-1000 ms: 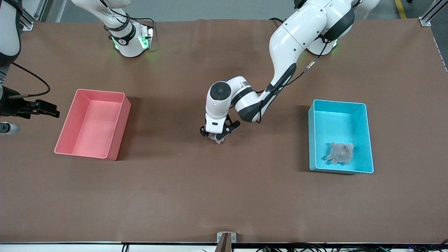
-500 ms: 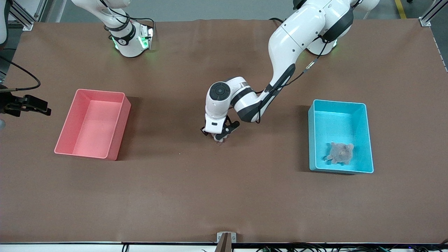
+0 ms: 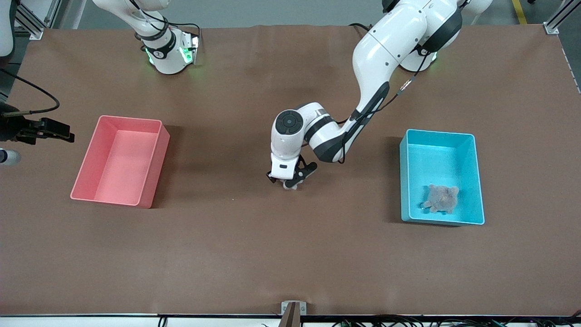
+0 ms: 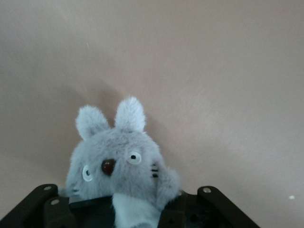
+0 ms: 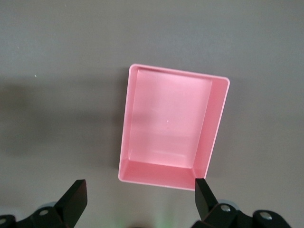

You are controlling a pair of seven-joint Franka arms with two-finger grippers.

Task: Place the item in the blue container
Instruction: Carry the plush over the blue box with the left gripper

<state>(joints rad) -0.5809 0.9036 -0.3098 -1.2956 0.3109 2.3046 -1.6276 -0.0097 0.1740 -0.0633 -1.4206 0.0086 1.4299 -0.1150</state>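
Observation:
A grey plush toy [image 4: 118,159] with two upright ears and a white belly sits between the jaws of my left gripper [image 4: 130,214], which is shut on it. In the front view this gripper [image 3: 289,180] hangs low over the middle of the table, and only a pale bit of the toy [image 3: 291,185] shows under it. The blue container [image 3: 472,181] stands toward the left arm's end of the table, with a grey-brown plush [image 3: 440,199] lying in it. My right gripper [image 5: 140,192] is open, high above the pink bin [image 5: 171,126].
The pink bin [image 3: 150,181] stands toward the right arm's end of the table. My right gripper [image 3: 50,129] shows at the edge of the front view beside it. Bare brown table [image 3: 290,254] lies between the two bins and toward the front camera.
My left gripper has shifted a little toward the blue container with the toy in it. My right gripper has wavered beside the pink bin.

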